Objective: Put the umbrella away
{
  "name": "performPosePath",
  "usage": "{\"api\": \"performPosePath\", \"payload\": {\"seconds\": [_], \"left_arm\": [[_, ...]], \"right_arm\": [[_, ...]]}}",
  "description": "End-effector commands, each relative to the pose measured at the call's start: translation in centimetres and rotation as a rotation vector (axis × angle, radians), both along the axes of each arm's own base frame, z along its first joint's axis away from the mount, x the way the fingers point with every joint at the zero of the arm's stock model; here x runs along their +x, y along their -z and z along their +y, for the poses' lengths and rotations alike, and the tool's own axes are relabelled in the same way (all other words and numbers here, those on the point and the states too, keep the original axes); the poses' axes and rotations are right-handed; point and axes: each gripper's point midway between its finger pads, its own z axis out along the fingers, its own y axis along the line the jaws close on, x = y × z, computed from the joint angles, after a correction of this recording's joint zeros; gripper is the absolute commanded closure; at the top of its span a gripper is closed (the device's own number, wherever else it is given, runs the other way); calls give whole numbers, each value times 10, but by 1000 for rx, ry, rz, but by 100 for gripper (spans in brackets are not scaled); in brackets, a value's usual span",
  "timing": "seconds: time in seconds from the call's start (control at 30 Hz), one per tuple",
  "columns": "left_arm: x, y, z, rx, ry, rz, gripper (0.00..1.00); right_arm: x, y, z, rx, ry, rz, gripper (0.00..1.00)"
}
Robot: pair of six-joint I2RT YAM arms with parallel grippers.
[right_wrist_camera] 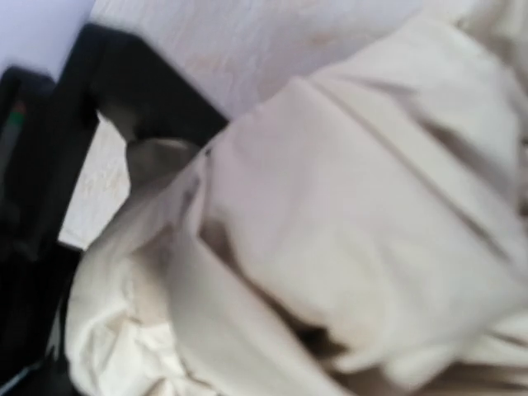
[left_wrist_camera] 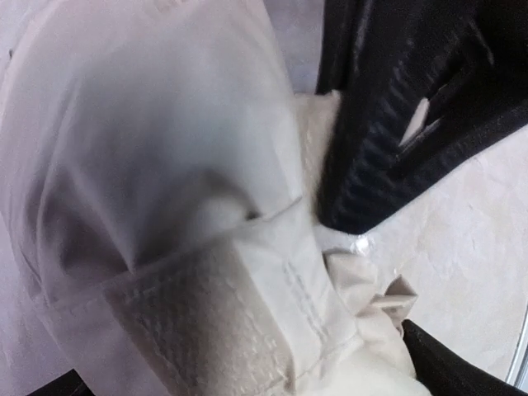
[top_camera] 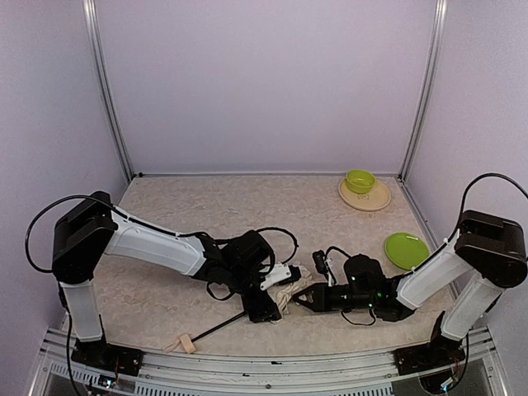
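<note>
Left gripper (top_camera: pixel 278 292) sits low at centre frame, jaws spread wide around the umbrella's (top_camera: pixel 285 297) bunched cream fabric (right_wrist_camera: pixel 346 206); I cannot tell whether they press it. At lower left, near the table's (top_camera: pixel 165 214) front edge, lies the beige handle (top_camera: pixel 187 343), its thin black shaft (top_camera: pixel 221 326) running up-right into the bundle. My left arm reaches in flat from the left, wrist bent down. Right gripper (top_camera: pixel 304 299) lies level from the right, pinched shut at the fabric's edge; any caught fold is hidden. Only the left wrist view shows a stitched seam (left_wrist_camera: pixel 297 289); both wrist views show a black finger (left_wrist_camera: pixel 388 124) touching cloth. Farther right sits a green plate (top_camera: pixel 406 250); beyond it, a green bowl (top_camera: pixel 360 181) on a beige plate (top_camera: pixel 367 198).
</note>
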Motion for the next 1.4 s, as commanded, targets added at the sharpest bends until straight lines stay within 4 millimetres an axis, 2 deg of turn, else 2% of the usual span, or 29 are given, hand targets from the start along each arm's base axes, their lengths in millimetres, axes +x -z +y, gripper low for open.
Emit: {"api": "performPosePath", "payload": {"seconds": [0.0, 0.07, 0.13, 0.27, 0.33, 0.4, 0.5, 0.57, 0.77, 0.93, 1.1, 1.2, 1.27, 1.37], "left_arm": [[-8, -19, 17, -54, -20, -21, 1], [3, -35, 12, -147, -74, -68, 1], [10, -36, 14, -214, -156, -70, 1], [-5, -17, 11, -208, -207, 54, 1], [-13, -17, 3, -211, -185, 47, 1], [-16, -27, -8, -244, -184, 46, 1], [-11, -49, -19, -324, -221, 50, 1], [-9, -53, -22, -344, -230, 54, 1], [-10, -38, -30, -313, -219, 68, 1], [-10, -49, -44, -369, -213, 82, 1], [-5, -32, -44, -337, -232, 68, 1], [-7, -16, -42, -291, -197, 24, 1], [-11, -5, -37, -252, -167, 19, 9], [-11, 7, -24, -182, -162, -1, 35]], "right_arm": [[6, -9, 1, 23, 16, -27, 100], [5, -6, 1, 16, 10, -19, 100], [5, -4, 1, 13, 9, -14, 100], [4, -7, 2, 12, 9, -25, 100], [5, -8, 6, -2, 3, -34, 100], [5, -8, 9, -19, -10, -40, 100], [6, -8, 12, -22, -17, -46, 100], [5, -6, 12, -19, -15, -40, 100], [3, -3, 13, -10, -16, -32, 100], [5, -4, 15, -9, -13, -33, 100], [5, -3, 15, -11, -16, -35, 100], [5, -5, 18, -3, -19, -37, 100], [5, -6, 19, 3, -19, -39, 100], [6, -9, 17, 3, -14, -45, 100]]}}
